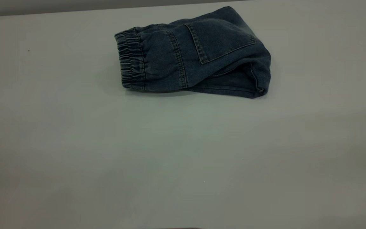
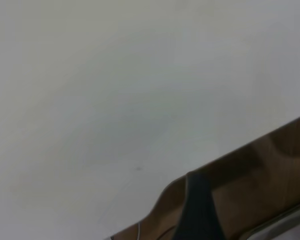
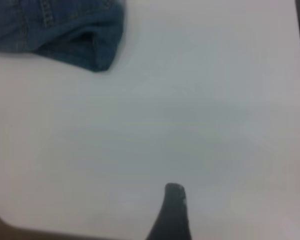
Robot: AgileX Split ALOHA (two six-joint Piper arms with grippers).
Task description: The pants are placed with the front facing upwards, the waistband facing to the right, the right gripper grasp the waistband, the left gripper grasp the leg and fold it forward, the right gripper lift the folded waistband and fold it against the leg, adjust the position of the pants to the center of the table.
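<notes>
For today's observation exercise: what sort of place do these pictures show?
Probably a robot test bench or lab: a plain white table holding only folded denim pants, with a black tool tip seen close above it.

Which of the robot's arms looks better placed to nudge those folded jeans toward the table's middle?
Probably the right: the right gripper has the folded pants in its wrist view, while the left gripper sees only the table edge.

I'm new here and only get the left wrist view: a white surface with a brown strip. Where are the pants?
Observer: The pants lie folded on the table, toward its far side in the exterior view.
Operator: Which way does the elastic end point?
Observer: The waistband is at the bundle's left end in that view.
Operator: Is a claw holding them?
Observer: No. The right gripper is over bare table, apart from the pants.
</notes>
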